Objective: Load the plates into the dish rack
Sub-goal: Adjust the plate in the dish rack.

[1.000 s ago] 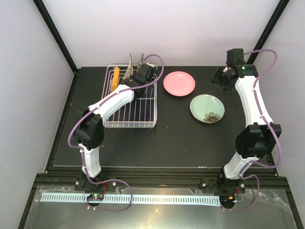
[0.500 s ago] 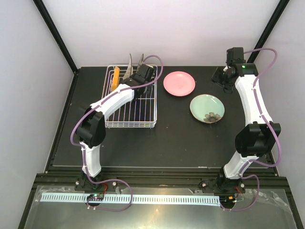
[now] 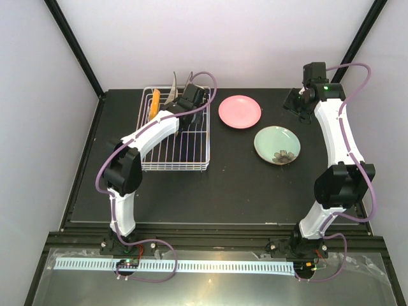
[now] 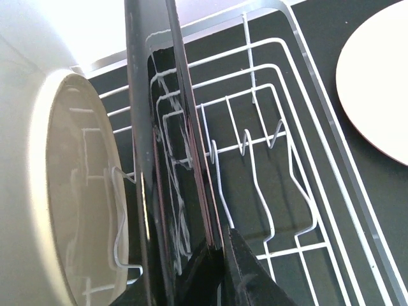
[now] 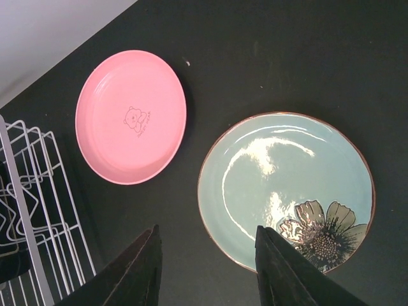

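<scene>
**Third plate gripped on edge at the rack's far end, two plates left flat on the surface**

Nearest to us, the near half of the dish rack (image 3: 207,148) shows only bare wire where the left arm does not cover it, so we judge there is room for what remains. To the right of the rack, level with its middle, the green plate (image 3: 277,145) lies flat on the surface (image 3: 242,191). The pink plate (image 3: 240,111) lies flat just right of the rack's far half. Both are face up and apart from each other, which leaves each rim free for a pinch.

Farther on, at the rack's far end, three plates stand on edge. The orange plate (image 3: 154,104) is by the rack's left wall, the cream plate (image 4: 70,191) is beside it, and the standing plate (image 4: 171,140) is toward the rack's middle. The left fingers (image 4: 245,280) appear clamped on the rim of that last plate, whose thin edge runs straight down between them. We take the rim grip as a way to keep the plate upright while it settles among the tines, rather than leaning on the cream plate.

Farthest, well right of the rack, the right fingers (image 5: 145,268) hang spread apart with nothing between them, looking down on the pink and green plates. We read that as waiting for a turn.

Against the earlier views, the left wrist has crept a little toward the rack's far edge and its upper arm has swung slightly. The right wrist has stayed in place. The pink and green plates lie where they were.
</scene>
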### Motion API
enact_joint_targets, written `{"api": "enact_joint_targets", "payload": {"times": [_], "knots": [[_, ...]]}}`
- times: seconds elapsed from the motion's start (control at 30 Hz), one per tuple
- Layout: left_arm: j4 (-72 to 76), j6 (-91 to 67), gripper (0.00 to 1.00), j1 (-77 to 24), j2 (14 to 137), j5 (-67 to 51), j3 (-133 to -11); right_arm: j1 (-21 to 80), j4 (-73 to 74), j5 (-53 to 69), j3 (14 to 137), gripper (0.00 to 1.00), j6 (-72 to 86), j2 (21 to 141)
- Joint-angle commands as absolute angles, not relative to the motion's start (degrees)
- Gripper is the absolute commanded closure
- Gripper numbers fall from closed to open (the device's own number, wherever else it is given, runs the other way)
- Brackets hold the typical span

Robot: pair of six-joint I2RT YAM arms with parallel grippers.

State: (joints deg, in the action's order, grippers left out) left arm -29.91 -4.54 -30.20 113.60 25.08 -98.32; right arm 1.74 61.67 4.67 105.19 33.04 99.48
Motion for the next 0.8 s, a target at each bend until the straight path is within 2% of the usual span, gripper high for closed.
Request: {"api": "enact_joint_targets", "payload": {"times": [0.0,0.4,0.77], "knots": [[-29.27,-3.90,0.98,-29.70,113.98,24.76,-101.17,1.35,61.57,3.94,105.01,0.58,32.34,99.68],[-30.73,-4.34,0.98,-29.51,106.74,22.80,-100.71,1.40,60.23,4.57,102.77,0.58,32.62,99.32],[-23.90,-0.32,0.98,-30.03,99.17,21.51,-97.50,1.35,59.14,4.86,101.17,0.58,32.85,98.25]]}}
